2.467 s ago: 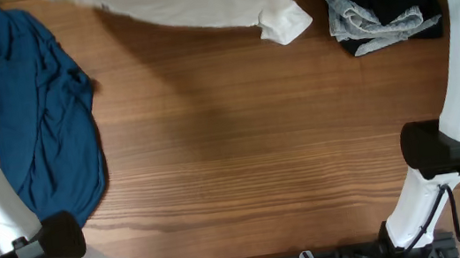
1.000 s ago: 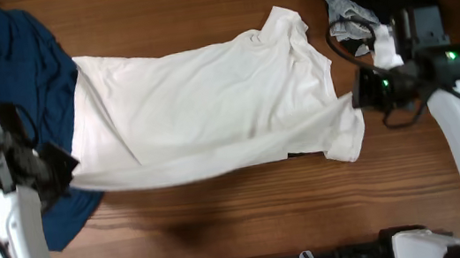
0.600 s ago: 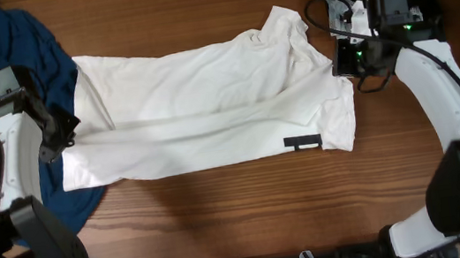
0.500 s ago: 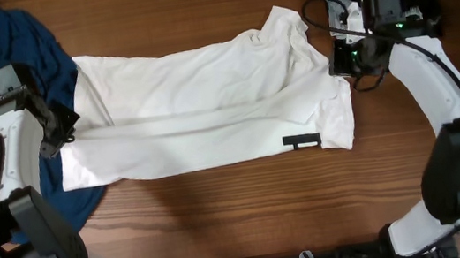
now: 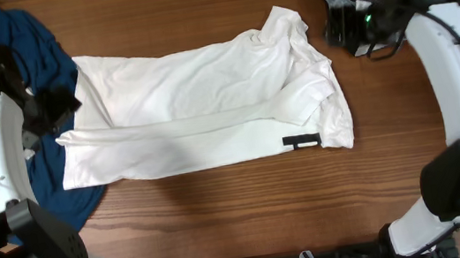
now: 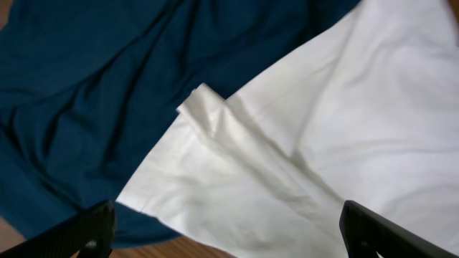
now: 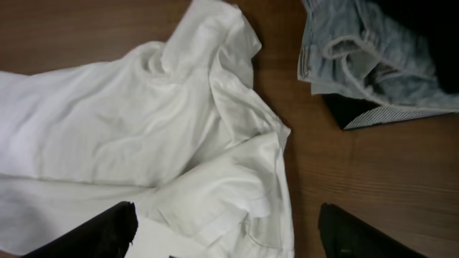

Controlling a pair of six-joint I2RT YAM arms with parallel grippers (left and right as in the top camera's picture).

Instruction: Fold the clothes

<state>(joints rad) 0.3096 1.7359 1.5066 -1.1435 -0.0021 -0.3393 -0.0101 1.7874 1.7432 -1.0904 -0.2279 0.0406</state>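
White shirt (image 5: 200,106): lay spread sideways across the middle of the table (image 5: 243,225), with a long fold running left to right through it, judged to be the first fold of the job. Overlapped, at its left end, a rumpled blue garment (image 5: 15,50) heaped at the far left, so rested there on cloth rather than wood.

Hovered over that left end: the left gripper (image 5: 53,103), spread wide with nothing between the fingers. Showed, in the left wrist view, the folded corner lying loose on the blue cloth, unpinched, apparently set down to rest flat.

Carried, further right on the near panel, a small black label (image 5: 302,142). Bunched up at the right end, collar and sleeve crumpled instead of flat; probably to be smoothed before any further fold.

Hung beyond the shirt's far right corner, clear of the cloth: the right gripper (image 5: 350,28), likewise gaping wide and empty.

Sat at the far right, apart from the shirt across bare wood: a grey garment (image 7: 358,50) on a black garment (image 7: 387,107), presumably awaiting their turn.
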